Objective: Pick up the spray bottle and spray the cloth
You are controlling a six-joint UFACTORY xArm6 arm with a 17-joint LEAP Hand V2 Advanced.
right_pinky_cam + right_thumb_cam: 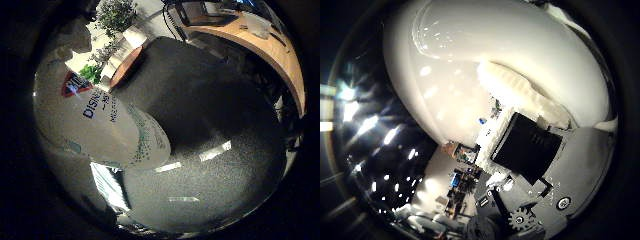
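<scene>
Spray bottle (100, 125) against the palm, above grey tabletop | hand (530, 150) wrapped around bottle, holding it | step: lift looks done, spraying pending | cloth partly seen | next: aim nozzle at cloth, squeeze trigger.

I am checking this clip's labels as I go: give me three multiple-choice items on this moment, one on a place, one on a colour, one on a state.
1. Where is the spray bottle?
A. Close against the palm
B. On the wooden desk
C. Among the plants

2. What colour is the bottle's body?
A. Blue
B. White
C. Orange

3. What do the views show under the hand?
A. A grey tabletop
B. A full sink
C. Grass

Key: 1 A, the bottle fills much of both palm views. 2 B, its printed body is white. 3 A, a grey tabletop spreads below the bottle, with the desk and plants far off.
</scene>
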